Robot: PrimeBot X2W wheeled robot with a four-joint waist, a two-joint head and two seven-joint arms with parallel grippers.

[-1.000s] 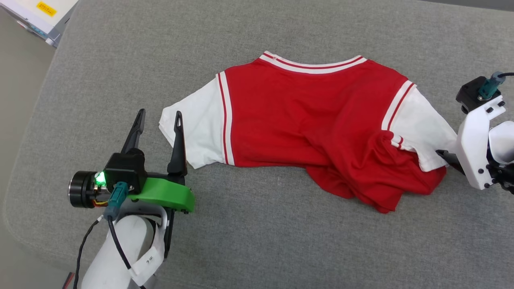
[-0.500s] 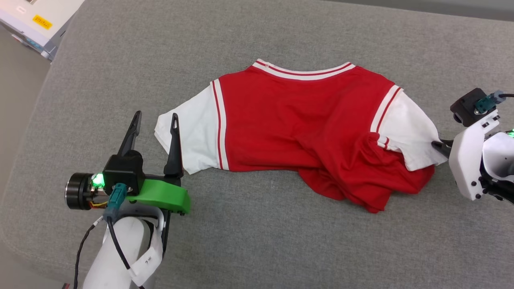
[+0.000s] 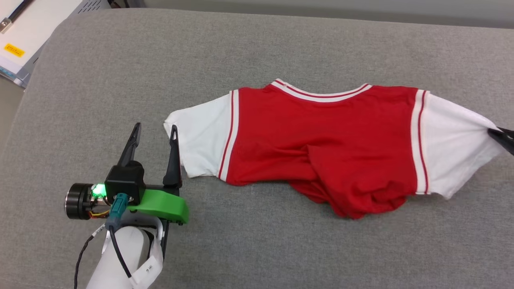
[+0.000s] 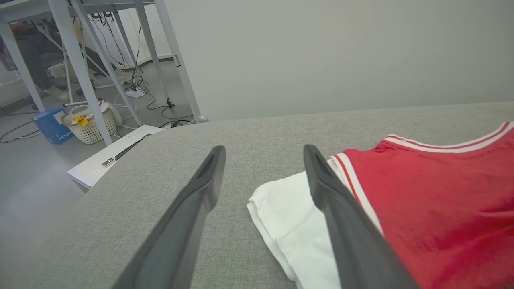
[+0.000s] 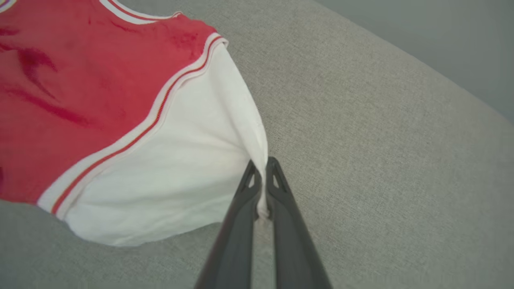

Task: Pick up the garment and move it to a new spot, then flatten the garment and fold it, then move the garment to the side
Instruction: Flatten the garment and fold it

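The garment (image 3: 321,140), a red jersey with white sleeves and striped trim, lies on the grey cushioned surface (image 3: 257,48), its lower red part bunched. At the right edge my right gripper (image 3: 496,134) is shut on the hem of the garment's right white sleeve (image 5: 188,160), which is pulled taut; the cloth edge sits pinched between the right gripper (image 5: 262,166) fingertips. My left gripper (image 3: 155,130) stands open by the left white sleeve (image 4: 289,224), one finger (image 4: 321,188) over the sleeve's edge, the other finger (image 4: 209,176) over bare cushion.
The cushion's left edge drops to the floor, where a white flat box (image 3: 24,36) stands. In the left wrist view, table legs (image 4: 80,68), a basket (image 4: 90,126), a blue box (image 4: 52,124) and cables sit on the floor beyond it.
My right gripper has shut on the right sleeve hem and pulled it out to the right, stretching that sleeve flat. The head camera has shifted. The left gripper holds its place, open.
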